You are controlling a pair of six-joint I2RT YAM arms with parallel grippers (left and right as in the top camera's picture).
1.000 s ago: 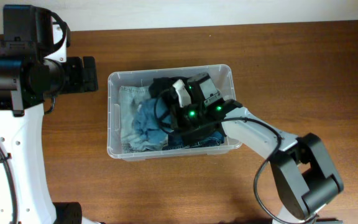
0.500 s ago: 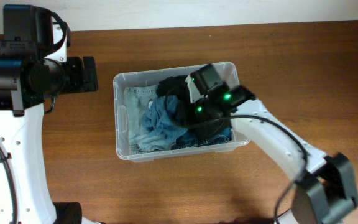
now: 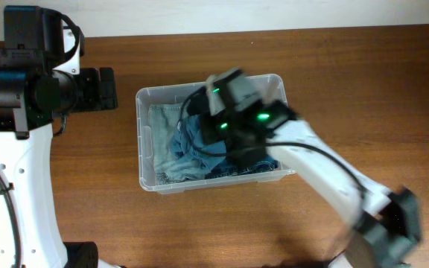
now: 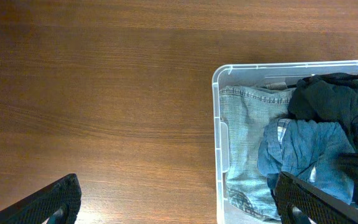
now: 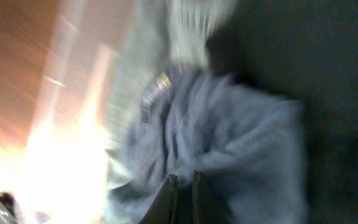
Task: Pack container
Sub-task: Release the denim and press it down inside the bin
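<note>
Referencing the overhead view, find the container (image 3: 141,141) at mid-table, long axis running from one arm toward the other, already holding denim (image 4: 247,143) and a dark garment (image 4: 334,99). Treat the right gripper (image 3: 226,130) as the nearer, working one: poised directly over the clothes inside the rim, fingertips (image 5: 169,196) drawn close together, with fully closed or pinching cloth not readable through the motion blur. Count the left gripper (image 4: 179,202) as out of play: off the short wall on its own side, apart from the rim, spread wide and empty.

One container (image 3: 139,141), one pair of pale jeans (image 4: 244,143), two blue garments (image 4: 303,149), one dark garment (image 4: 334,102).
</note>
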